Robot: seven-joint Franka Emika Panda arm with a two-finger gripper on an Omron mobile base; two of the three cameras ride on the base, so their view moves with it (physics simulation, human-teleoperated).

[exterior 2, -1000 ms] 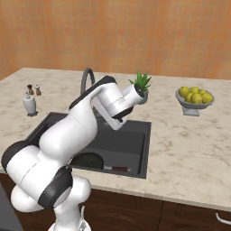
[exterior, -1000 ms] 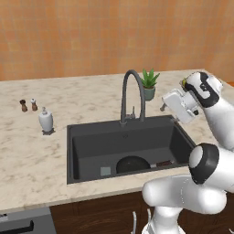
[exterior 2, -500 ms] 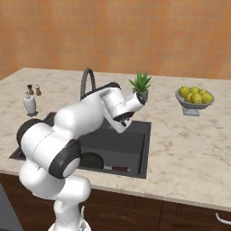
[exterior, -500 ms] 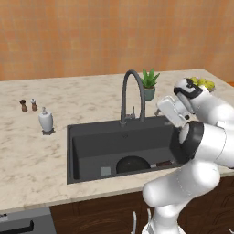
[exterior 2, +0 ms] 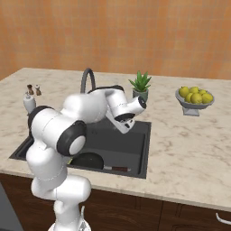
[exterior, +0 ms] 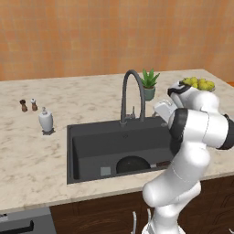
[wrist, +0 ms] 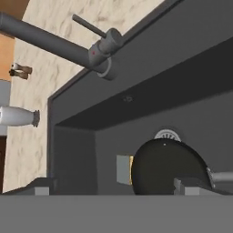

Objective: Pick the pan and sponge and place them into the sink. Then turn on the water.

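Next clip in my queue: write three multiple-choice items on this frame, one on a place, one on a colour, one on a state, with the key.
1. Where does the pan lie?
A. on the counter by the fruit bowl
B. inside the sink
C. on the stove

2. What colour is the faucet?
A. dark grey
B. white
C. gold

3. How does the hand stand?
A. shut on the sponge
B. shut on the pan handle
C. open, holding nothing

Key:
1 B: the pan rests on the floor of the sink, beside the sponge.
2 A: the faucet arches dark grey behind the basin.
3 C: in the hand view the fingertips of the hand stand wide apart with nothing between them, above the pan.
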